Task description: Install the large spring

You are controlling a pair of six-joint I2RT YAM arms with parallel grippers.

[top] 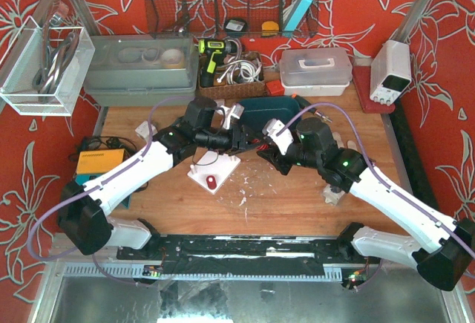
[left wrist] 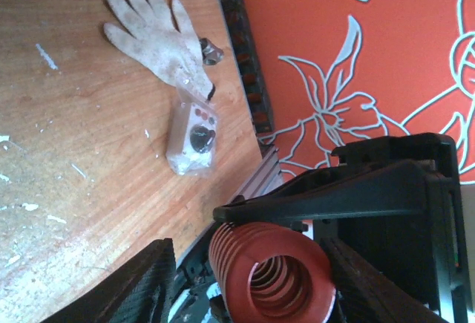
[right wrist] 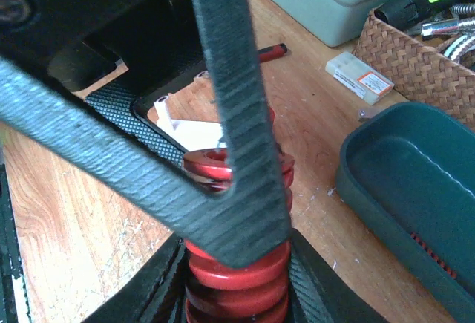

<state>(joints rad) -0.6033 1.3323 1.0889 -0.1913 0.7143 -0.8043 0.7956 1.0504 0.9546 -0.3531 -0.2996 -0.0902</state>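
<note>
The large red spring [right wrist: 237, 282] is clamped on its side between my right gripper's [right wrist: 237, 297] two fingers. In the left wrist view the spring [left wrist: 271, 275] shows end-on between my left gripper's [left wrist: 252, 286] fingers, with a gap on its left side. A right gripper finger [left wrist: 319, 193] lies across its top. A left gripper finger [right wrist: 237, 115] crosses in front of the spring. In the top view both grippers [top: 241, 139] [top: 267, 148] meet over the table's middle with the spring [top: 257, 147] between them. A white base with a peg [top: 213, 171] lies just below them.
A teal tray [right wrist: 408, 189] lies behind the spring, with a wicker basket [right wrist: 423, 48] and a small box [right wrist: 360, 78] behind it. A white glove [left wrist: 159, 37] and a bag of parts [left wrist: 194, 134] lie near the right table edge. An orange box [top: 99, 161] sits at the left.
</note>
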